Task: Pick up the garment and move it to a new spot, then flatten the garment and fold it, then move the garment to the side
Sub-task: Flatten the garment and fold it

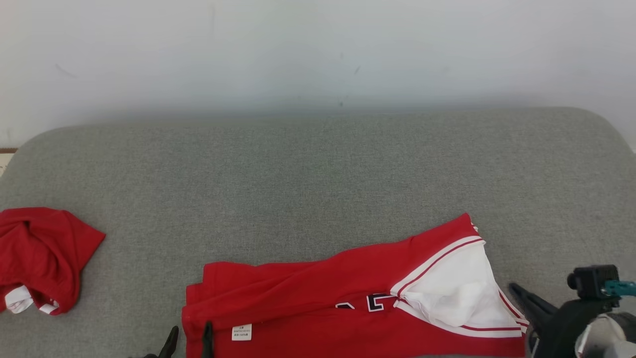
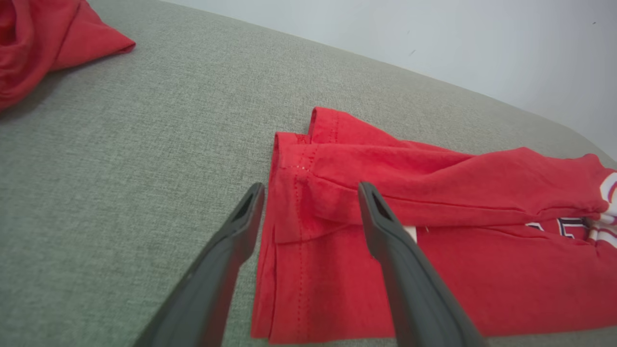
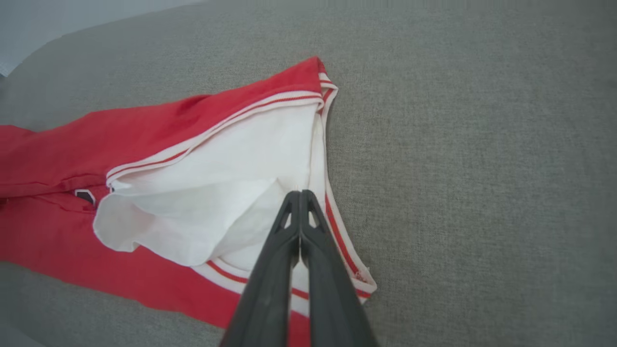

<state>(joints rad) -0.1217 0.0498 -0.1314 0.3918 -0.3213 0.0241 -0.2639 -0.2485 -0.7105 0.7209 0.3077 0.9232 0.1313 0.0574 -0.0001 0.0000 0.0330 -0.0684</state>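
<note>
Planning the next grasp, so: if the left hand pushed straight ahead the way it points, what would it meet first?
Probably the hemmed end of the red garment: the open left hand straddles its edge, half over the grey cushion. Its height above the cloth is unclear.

Long, dark-grey pincer fingers (image 2: 405, 270)

The garment (image 1: 308, 293), a red jersey, lies flat on the grey cushion (image 1: 318, 169) at the 6 o'clock edge of the head view. It is folded lengthwise into a long band running from 9 to 3 o'clock. Its hem end (image 1: 191, 308) points to 9 o'clock. A white panel (image 1: 447, 283) with red-striped trim spreads at the 3 o'clock end, its corner rising toward 1 o'clock. Dark, white-edged lettering (image 1: 370, 302) and a small white label (image 1: 242, 332) show.
</note>
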